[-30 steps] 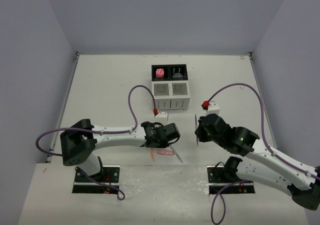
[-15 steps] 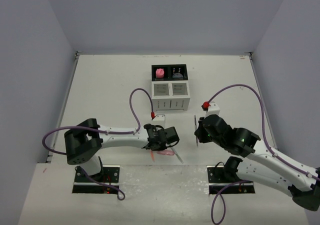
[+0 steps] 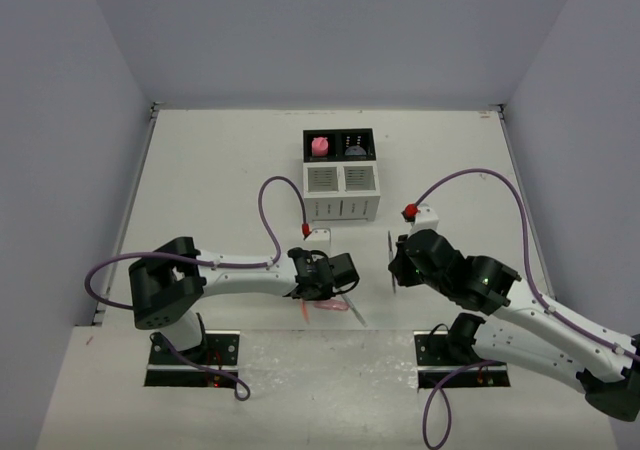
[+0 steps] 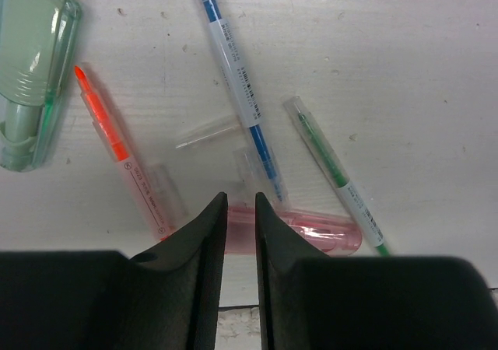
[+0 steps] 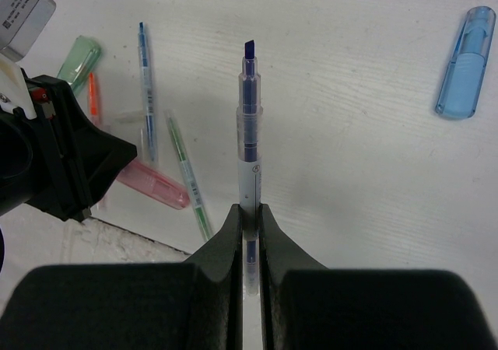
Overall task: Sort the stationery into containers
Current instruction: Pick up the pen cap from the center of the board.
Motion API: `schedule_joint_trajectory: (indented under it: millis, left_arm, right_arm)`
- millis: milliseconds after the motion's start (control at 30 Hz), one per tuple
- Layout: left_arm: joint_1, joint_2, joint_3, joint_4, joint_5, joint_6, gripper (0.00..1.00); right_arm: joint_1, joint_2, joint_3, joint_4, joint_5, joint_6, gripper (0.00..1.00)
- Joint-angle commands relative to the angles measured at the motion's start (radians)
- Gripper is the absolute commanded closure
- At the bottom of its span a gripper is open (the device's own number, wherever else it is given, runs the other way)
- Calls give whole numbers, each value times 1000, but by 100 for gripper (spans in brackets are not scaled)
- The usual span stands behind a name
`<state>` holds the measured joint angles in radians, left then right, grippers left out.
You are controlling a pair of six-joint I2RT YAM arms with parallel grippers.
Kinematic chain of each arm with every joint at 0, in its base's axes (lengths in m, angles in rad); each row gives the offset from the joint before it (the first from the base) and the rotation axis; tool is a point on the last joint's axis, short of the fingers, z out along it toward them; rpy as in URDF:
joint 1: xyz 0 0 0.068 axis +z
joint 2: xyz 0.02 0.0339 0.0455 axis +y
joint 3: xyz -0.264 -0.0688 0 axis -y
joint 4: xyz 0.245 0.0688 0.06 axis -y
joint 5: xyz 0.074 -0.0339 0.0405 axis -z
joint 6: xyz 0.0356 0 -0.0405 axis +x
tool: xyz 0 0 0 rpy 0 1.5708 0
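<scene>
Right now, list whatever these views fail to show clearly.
- Left wrist: the pink marker runs behind the left gripper; a grip cannot be confirmed.
- Left wrist: the green marker is cut by the frame's left edge.
- Top: the organizer contents are too small; a pink item shows in one black bin and a dark one in the other.

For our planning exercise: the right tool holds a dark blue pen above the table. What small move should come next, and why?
Probably carry it a short way forward and left toward the organizer, grip kept. The right tool is shut on the dark blue pen, and the organizer stands farther back, to its left, so releasing here would miss.
</scene>
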<state>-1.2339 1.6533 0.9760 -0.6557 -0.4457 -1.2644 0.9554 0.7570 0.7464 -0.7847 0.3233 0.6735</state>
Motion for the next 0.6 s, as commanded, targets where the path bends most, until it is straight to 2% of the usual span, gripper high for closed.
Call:
schedule_joint_trajectory:
  millis: [0, 567]
  left_arm:
    - [-6, 16, 7, 30, -48, -37, 77]
    - [-4, 46, 5, 72, -47, -33, 77]
  right_arm:
    - [7, -6, -4, 35, -4, -6, 100]
    - [13, 2, -5, 39, -12, -15, 100]
